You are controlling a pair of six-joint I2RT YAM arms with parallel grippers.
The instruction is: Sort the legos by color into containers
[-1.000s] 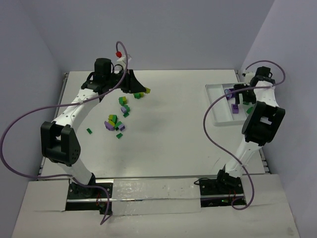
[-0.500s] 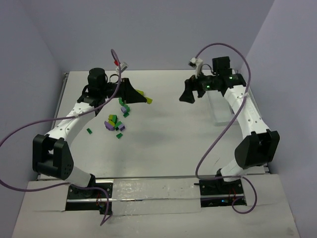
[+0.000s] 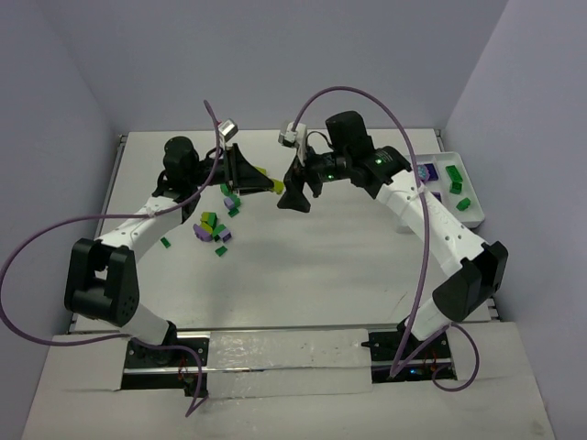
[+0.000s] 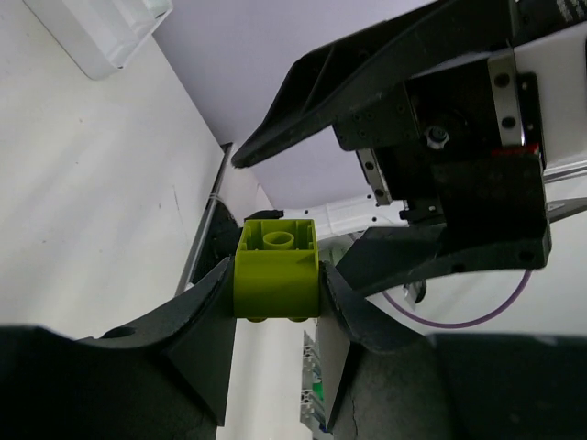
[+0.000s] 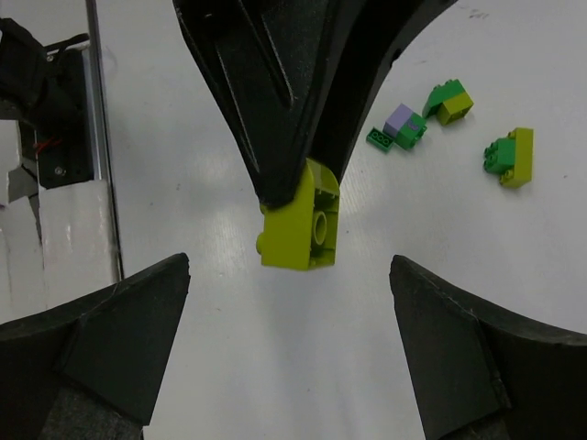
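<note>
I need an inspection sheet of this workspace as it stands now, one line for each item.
Surface: white table, no spill seen.
Job's things: loose legos left of centre; white tray at right holds purple bricks and green bricks.
Clutter: nothing seen.
Grippers: left jaws shut on a yellow-green brick; right jaws wide open facing it, not touching.
Cables: purple cables loop off both arms.
Surroundings: plain walls.

legos (image 3: 213, 229) left of centre, tray (image 3: 447, 194) far right
</note>
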